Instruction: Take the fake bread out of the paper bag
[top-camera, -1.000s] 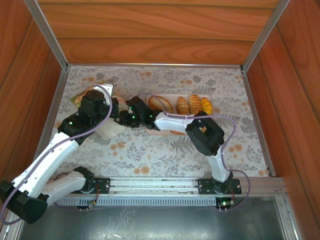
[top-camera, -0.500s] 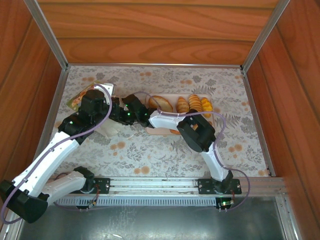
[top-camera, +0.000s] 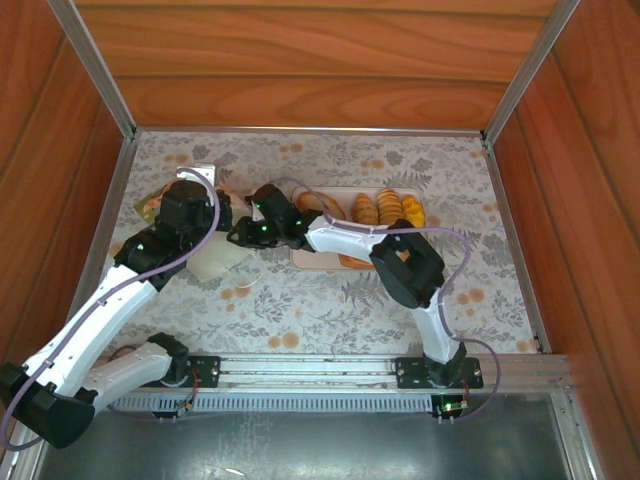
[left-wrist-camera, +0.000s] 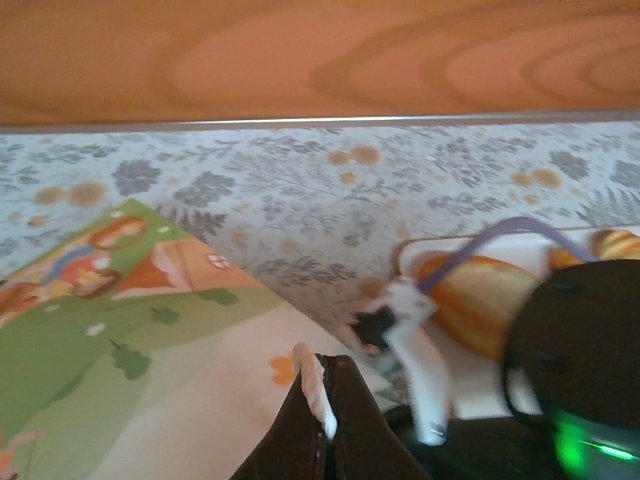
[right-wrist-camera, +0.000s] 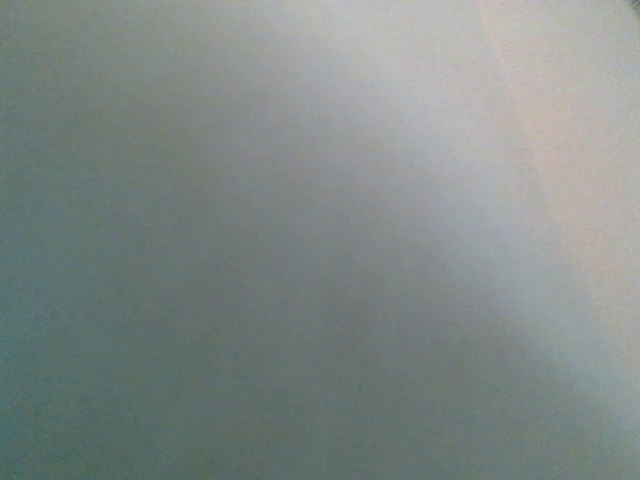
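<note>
At left tool (left-wrist-camera: 325, 400), paper bag (left-wrist-camera: 170, 400) handle pinched

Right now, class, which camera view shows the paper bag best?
Left wrist: the paper bag shows its printed front up close. Top external has the arms covering most of it. Right wrist is too blurred to tell.

Cannot make out anything sharp at the right wrist, perhaps pale paper up close. Cannot see the right gripper (top-camera: 238, 235) tips from above, lost at the paper bag (top-camera: 215, 262).
</note>
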